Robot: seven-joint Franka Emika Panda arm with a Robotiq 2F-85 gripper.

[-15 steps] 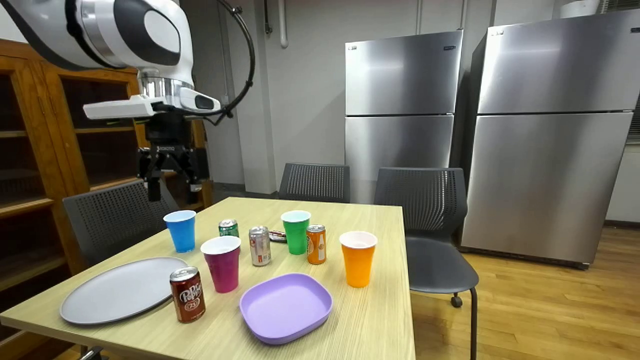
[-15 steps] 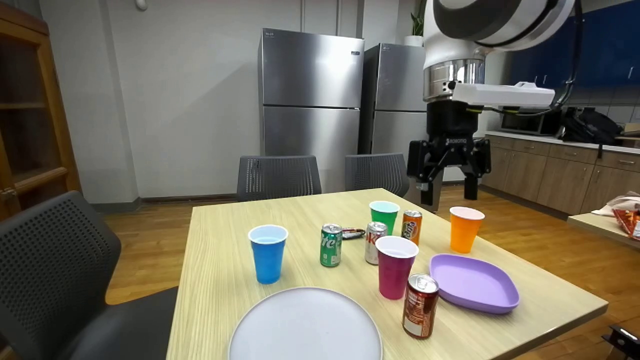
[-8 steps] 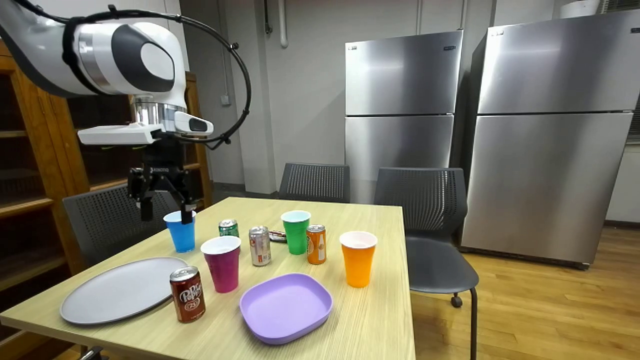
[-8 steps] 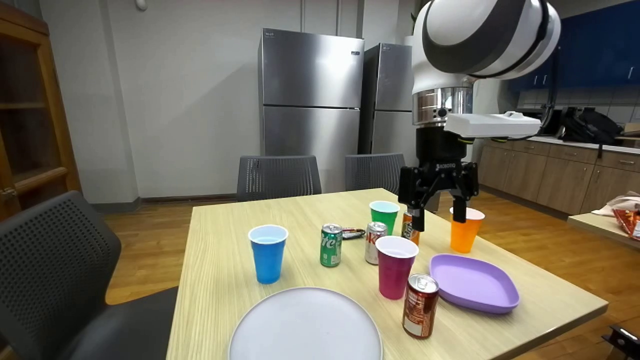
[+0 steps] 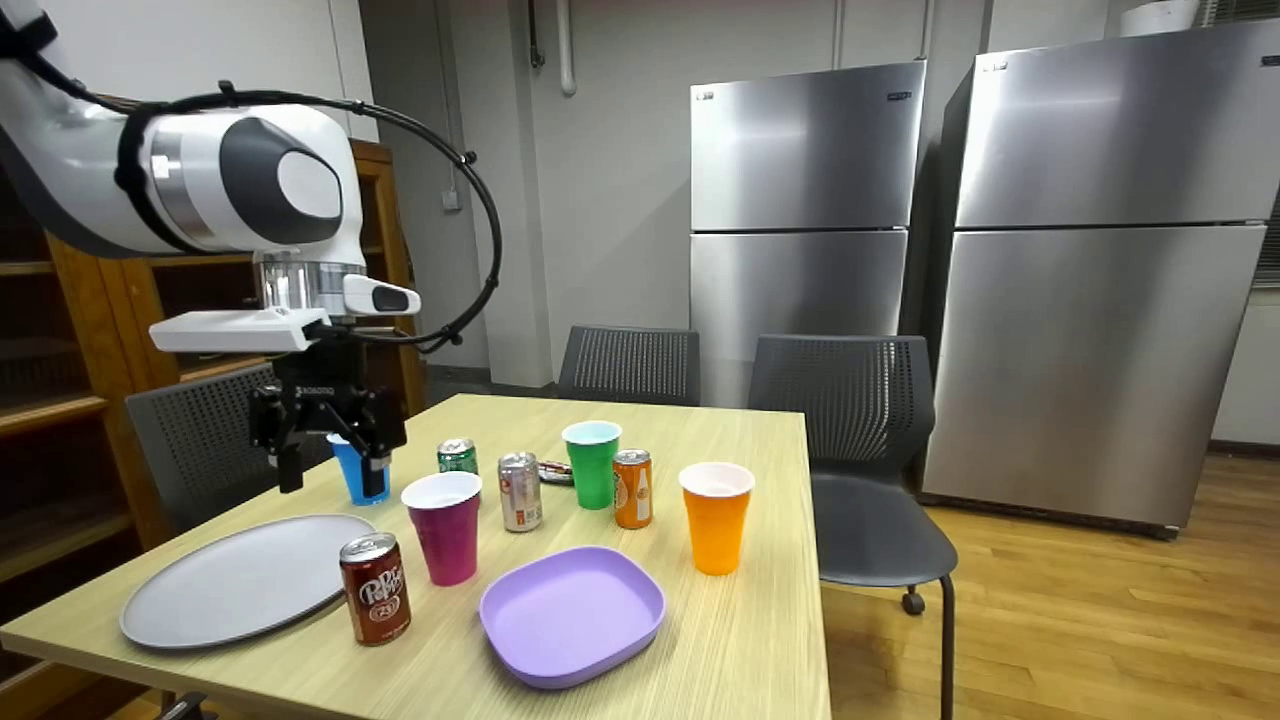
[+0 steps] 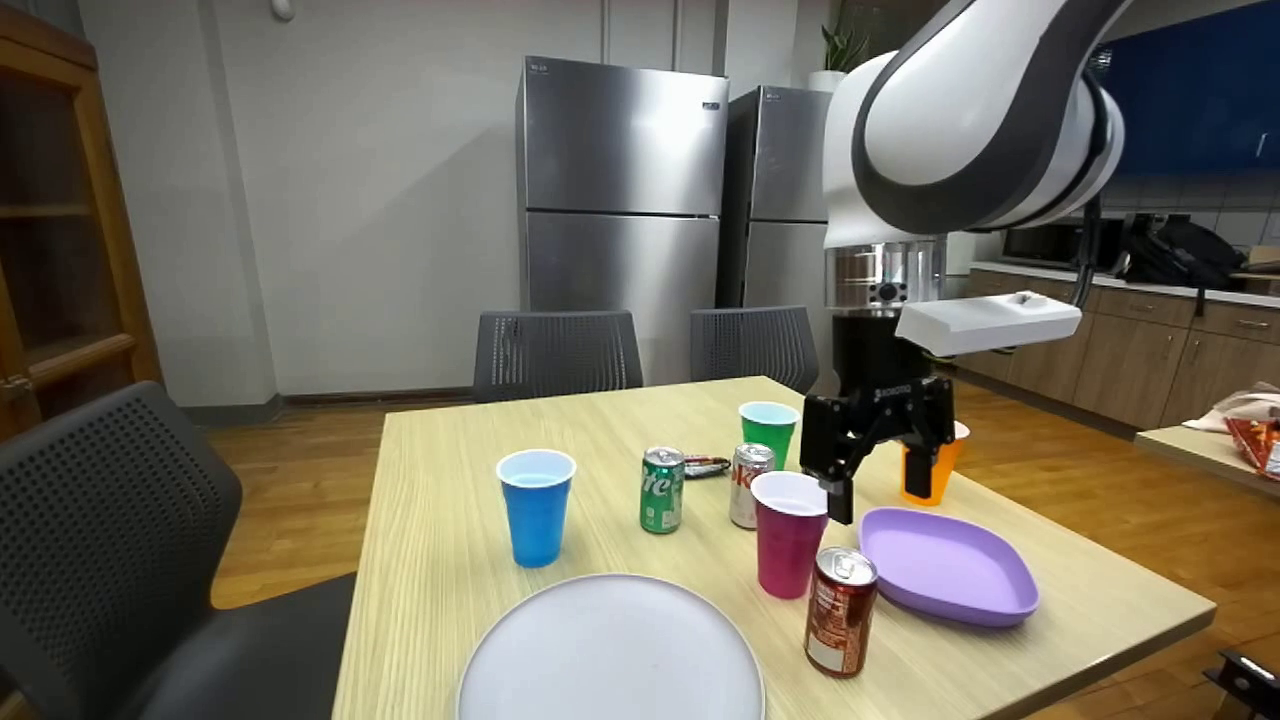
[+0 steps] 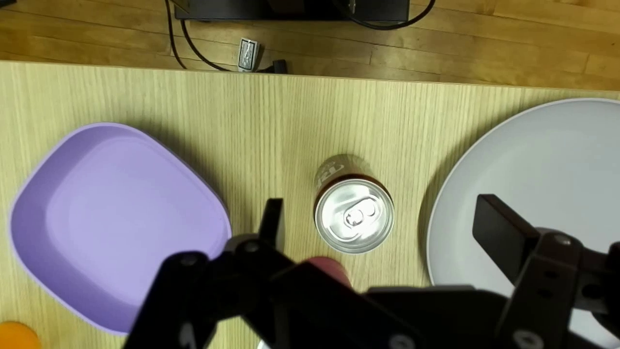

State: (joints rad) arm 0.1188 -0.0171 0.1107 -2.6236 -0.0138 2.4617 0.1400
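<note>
Gripper (image 5: pixel 332 478): in an exterior view it hangs over the left part of the table (image 5: pixel 760 640), pointing down; jaws spread wide, nothing held that I can see.
Dr Pepper can (image 5: pixel 376 592): upright toward the near edge, between the gray plate (image 5: pixel 235 585) at left and the lavender tray (image 5: pixel 572 615) at right, touching neither.
Purple cup (image 5: pixel 447 530): upright, just beyond the can and a little to its right.
Orange cup (image 5: pixel 715 525): upright near the table's right edge, farther off than the tray.
Orange can (image 5: pixel 632 490): upright in the far group, just right of the green cup (image 5: pixel 591 465).
Far wall (image 5: pixel 620 200): two steel refrigerators (image 5: pixel 805 200), dark chairs (image 5: pixel 845 420) in front.
Blue cup (image 6: pixel 536 515): in an exterior view it stands upright at left, well apart from the gripper.
Green can (image 6: pixel 661 490): upright mid-table, with the silver can (image 6: pixel 743 490) to its right.
Jaws, same view: wide apart here too; one finger partly covers the orange cup behind it.
Gap between fingers: in the wrist view the fingers stand far apart, the silver top of the Dr Pepper can showing between them, untouched.
Flanks: lavender tray at left, gray plate at right with one finger above it.
Floor (image 7: pixel 484 48): wooden boards past the table edge.
</note>
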